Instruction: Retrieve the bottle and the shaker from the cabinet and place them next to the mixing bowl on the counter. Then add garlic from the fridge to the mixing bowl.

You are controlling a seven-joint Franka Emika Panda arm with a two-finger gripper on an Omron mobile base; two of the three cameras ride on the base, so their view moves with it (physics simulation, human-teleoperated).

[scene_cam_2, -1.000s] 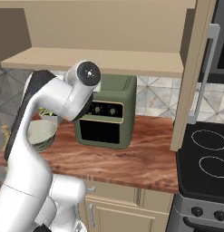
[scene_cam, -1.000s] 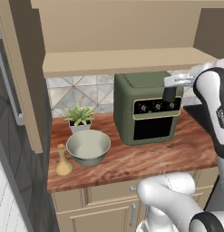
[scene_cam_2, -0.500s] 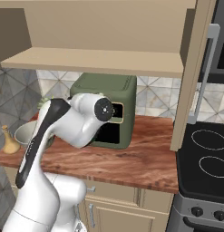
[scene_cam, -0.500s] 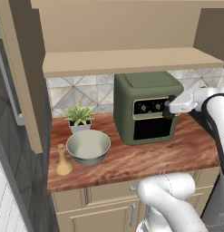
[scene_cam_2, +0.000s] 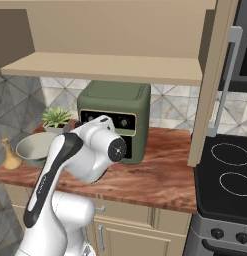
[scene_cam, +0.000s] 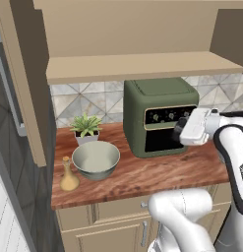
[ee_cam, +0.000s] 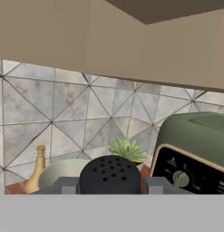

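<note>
Lowered from shelf height, the arm carried the shaker (ee_cam: 110, 175) — pinched between the fingers (ee_cam: 68, 186) — toward the mixing bowl (scene_cam: 96, 159). Bottle (scene_cam: 69, 175) already beside the bowl on the tabletop (scene_cam: 157, 172); garlic still to fetch.

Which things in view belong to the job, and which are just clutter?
Job:
- bottle, standing on the counter left of the bowl
- shaker, dark perforated top between the tool's fingers, held
- mixing bowl on the counter

Clutter:
- green toaster oven
- potted plant behind the bowl
- stovetop
</note>
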